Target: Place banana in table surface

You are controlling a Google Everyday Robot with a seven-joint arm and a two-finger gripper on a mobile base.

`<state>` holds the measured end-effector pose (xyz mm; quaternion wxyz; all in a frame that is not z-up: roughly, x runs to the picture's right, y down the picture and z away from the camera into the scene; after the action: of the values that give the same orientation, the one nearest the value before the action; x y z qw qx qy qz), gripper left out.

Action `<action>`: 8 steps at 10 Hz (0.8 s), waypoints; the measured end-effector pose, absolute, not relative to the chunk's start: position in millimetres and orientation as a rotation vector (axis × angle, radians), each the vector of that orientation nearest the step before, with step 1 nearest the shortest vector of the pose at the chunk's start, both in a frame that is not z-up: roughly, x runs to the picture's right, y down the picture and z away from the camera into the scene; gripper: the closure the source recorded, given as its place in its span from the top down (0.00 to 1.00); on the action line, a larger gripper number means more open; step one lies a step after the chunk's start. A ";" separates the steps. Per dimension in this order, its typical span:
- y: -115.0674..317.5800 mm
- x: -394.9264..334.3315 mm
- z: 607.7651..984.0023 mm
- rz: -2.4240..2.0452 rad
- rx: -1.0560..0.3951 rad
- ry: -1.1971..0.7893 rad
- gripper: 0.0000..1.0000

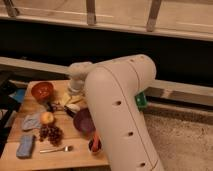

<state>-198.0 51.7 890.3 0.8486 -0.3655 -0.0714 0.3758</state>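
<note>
Wooden table surface (75,156), spread fingers (66,111) by banana (72,105), dark wall behind.

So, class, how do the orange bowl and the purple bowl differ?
Colour: the orange bowl is red-orange, the purple bowl dark purple. Place: the orange bowl sits at the far left, the purple bowl mid-table, beside the arm. Both stand upright on the table. The end effector is between them, by the banana.
</note>
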 end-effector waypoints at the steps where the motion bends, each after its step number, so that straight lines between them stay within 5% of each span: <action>1: 52.8 -194.9 895.2 0.799 -0.769 -0.143 0.80; 8: 57.9 -193.1 926.5 0.833 -0.779 -0.168 0.80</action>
<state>-193.1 57.9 926.5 0.8384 -0.3683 -0.0794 0.3939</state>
